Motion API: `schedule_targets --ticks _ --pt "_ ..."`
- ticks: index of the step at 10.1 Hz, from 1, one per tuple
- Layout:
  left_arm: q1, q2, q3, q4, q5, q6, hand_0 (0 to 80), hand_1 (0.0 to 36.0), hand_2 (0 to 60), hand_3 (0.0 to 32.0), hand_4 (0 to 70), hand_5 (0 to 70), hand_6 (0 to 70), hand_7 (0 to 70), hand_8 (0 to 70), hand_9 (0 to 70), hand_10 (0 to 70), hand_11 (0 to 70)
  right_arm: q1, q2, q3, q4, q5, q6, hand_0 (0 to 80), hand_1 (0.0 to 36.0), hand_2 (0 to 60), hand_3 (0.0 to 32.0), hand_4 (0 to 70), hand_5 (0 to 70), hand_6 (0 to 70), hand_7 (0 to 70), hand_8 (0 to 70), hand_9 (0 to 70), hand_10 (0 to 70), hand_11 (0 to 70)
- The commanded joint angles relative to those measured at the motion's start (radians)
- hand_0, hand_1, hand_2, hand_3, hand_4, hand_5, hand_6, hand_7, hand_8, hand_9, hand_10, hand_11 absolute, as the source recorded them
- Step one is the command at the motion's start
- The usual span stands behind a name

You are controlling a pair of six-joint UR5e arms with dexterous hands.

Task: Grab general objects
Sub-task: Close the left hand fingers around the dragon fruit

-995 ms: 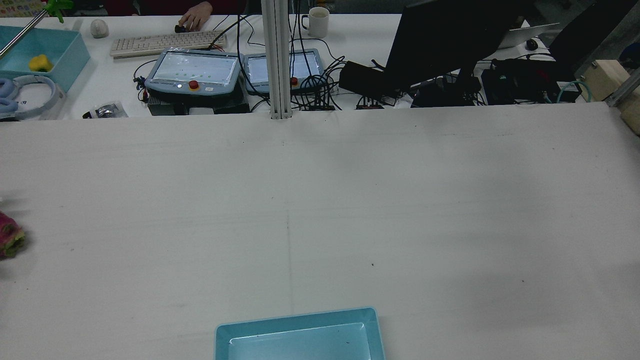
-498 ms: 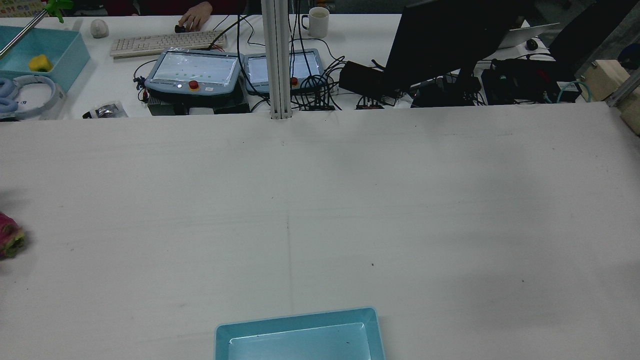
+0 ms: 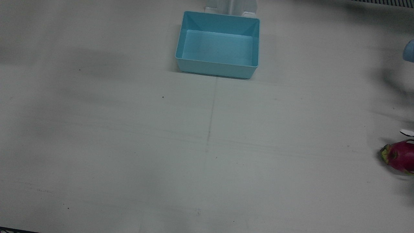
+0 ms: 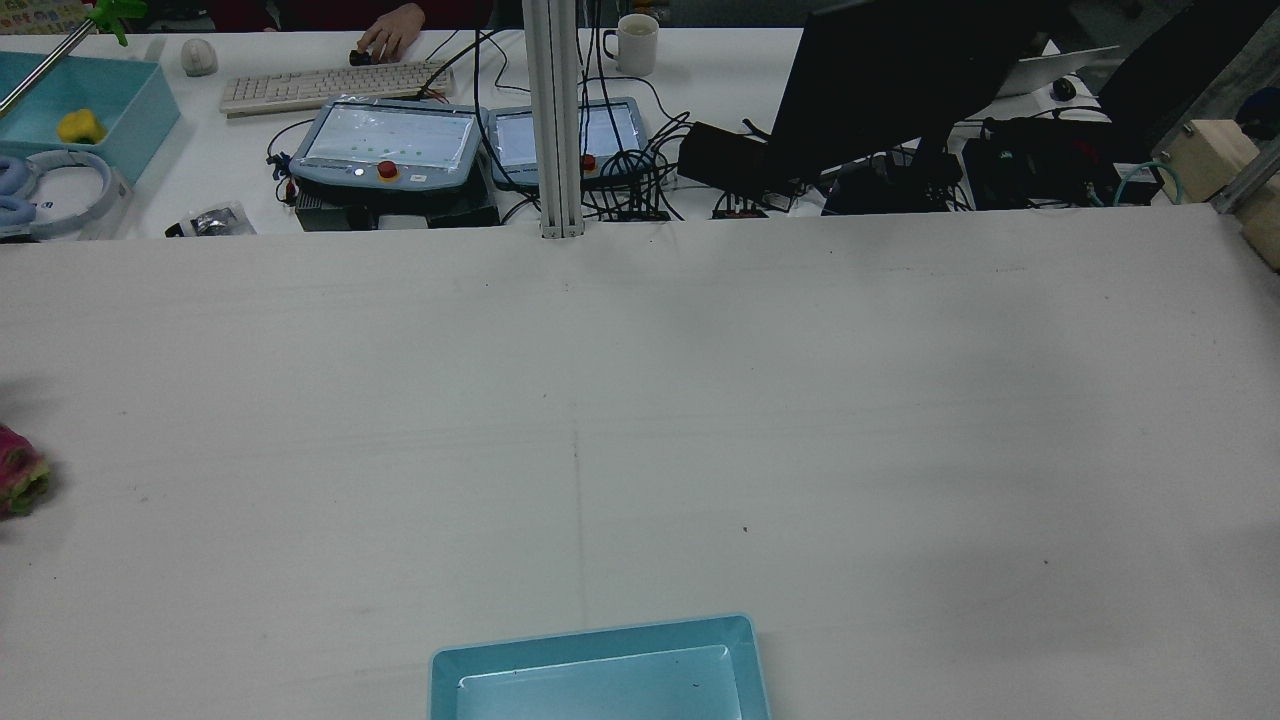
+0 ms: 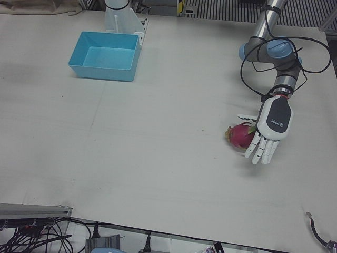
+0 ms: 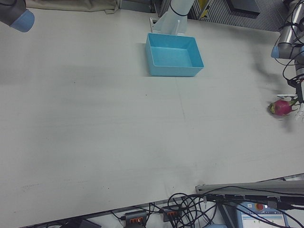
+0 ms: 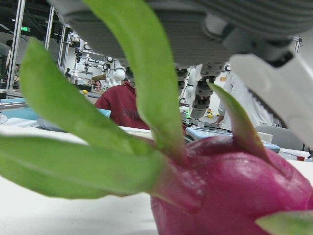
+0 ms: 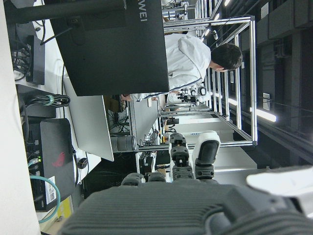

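A pink dragon fruit [image 5: 238, 136] with green leaf tips lies on the white table, at the right edge in the front view [image 3: 399, 157] and at the left edge in the rear view [image 4: 17, 470]. My left hand [image 5: 269, 129] hovers open just beside and over it, fingers stretched out nearly level, not closed on the fruit. The left hand view is filled by the dragon fruit [image 7: 234, 191] right under the palm. My right hand [image 8: 188, 200] is off the table area, open and holding nothing; its fingers [image 8: 179, 155] point nearly level, with a monitor in view.
An empty light-blue bin [image 3: 216, 68] stands near the arms' pedestals; the bin [image 5: 102, 71] on the desk behind has a yellow thing in it. Behind the table are teach pendants [image 4: 390, 145], a keyboard, cables and a dark monitor [image 4: 890, 80]. A person's hand [image 4: 390, 40] rests there.
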Motion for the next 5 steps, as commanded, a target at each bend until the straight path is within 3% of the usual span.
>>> schedule_targets --ticks 1,4,5 --pt "0.000 0.000 0.014 -0.018 -0.001 0.012 54.4 19.5 7.4 0.0 19.8 13.7 6.7 16.3 2.8 1.8 0.0 0.0 -0.001 0.000 0.000 0.000 0.000 0.000 0.0 0.0 0.0 0.0 0.0 0.0 0.0 0.0 0.0 0.0 0.0 0.0" --pt "0.002 0.000 0.038 -0.042 -0.001 0.012 54.0 19.6 10.8 0.0 22.3 17.6 7.5 18.7 3.3 2.3 0.0 0.0 0.000 0.000 0.000 0.000 0.000 0.000 0.0 0.0 0.0 0.0 0.0 0.0 0.0 0.0 0.0 0.0 0.0 0.0" --pt "0.001 -0.003 0.054 -0.051 -0.001 0.012 53.5 20.2 16.8 0.0 24.8 20.5 8.1 19.7 3.7 2.5 0.0 0.0 0.000 0.000 0.000 0.000 0.000 0.000 0.0 0.0 0.0 0.0 0.0 0.0 0.0 0.0 0.0 0.0 0.0 0.0"
